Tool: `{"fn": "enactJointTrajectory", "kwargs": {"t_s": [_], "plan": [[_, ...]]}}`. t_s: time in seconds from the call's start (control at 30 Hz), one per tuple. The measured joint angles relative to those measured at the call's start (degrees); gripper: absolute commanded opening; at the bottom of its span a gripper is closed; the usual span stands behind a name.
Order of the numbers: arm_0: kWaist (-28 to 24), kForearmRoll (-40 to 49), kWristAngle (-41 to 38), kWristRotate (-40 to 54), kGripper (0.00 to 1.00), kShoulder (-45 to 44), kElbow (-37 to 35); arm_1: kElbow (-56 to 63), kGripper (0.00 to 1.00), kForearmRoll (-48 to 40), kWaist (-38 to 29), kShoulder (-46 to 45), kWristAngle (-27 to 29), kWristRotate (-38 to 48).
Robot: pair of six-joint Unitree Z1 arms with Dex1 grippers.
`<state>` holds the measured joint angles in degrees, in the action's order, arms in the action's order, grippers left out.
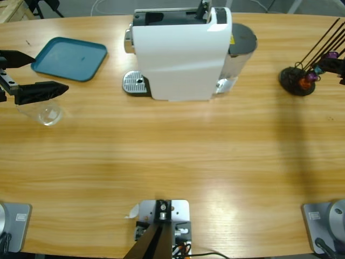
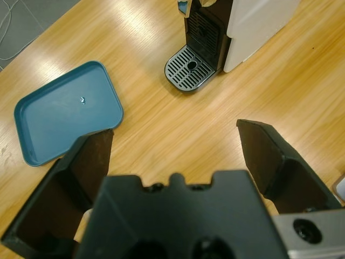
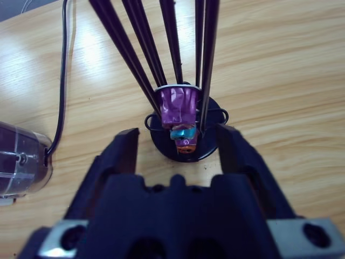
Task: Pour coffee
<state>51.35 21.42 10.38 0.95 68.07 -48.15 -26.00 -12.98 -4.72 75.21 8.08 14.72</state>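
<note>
Glass tumbler just beside open left claw

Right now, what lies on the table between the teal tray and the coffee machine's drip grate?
Nothing: bare wood separates the teal tray from the drip grate in the left wrist view; the high view agrees.

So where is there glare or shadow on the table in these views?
High view: a pale sheen lies on the table toward the bottom, and a soft shadow lies at right, below the capsule stand. Left wrist view: bright streaks lie on the wood near the teal tray. Right wrist view: mild glare at upper left.
</note>
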Motion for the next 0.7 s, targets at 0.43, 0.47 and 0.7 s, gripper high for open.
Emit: {"fn": "enactJointTrajectory", "kwargs": {"t_s": [0.43,0.47,0.7], "plan": [[0.0,0.0,0.0,0.0,1.000,0.0,0.0,-0.7,0.593,-0.1,0.0,1.6,0.8,0.3],[0.0,0.0,0.0,0.0,1.000,0.0,0.0,-0.7,0.592,-0.1,0.0,1.6,0.8,0.3],[0.0,0.0,0.0,-0.2,1.000,0.0,0.0,-0.8,0.431,-1.0,0.2,1.9,1.3,0.3]]}}
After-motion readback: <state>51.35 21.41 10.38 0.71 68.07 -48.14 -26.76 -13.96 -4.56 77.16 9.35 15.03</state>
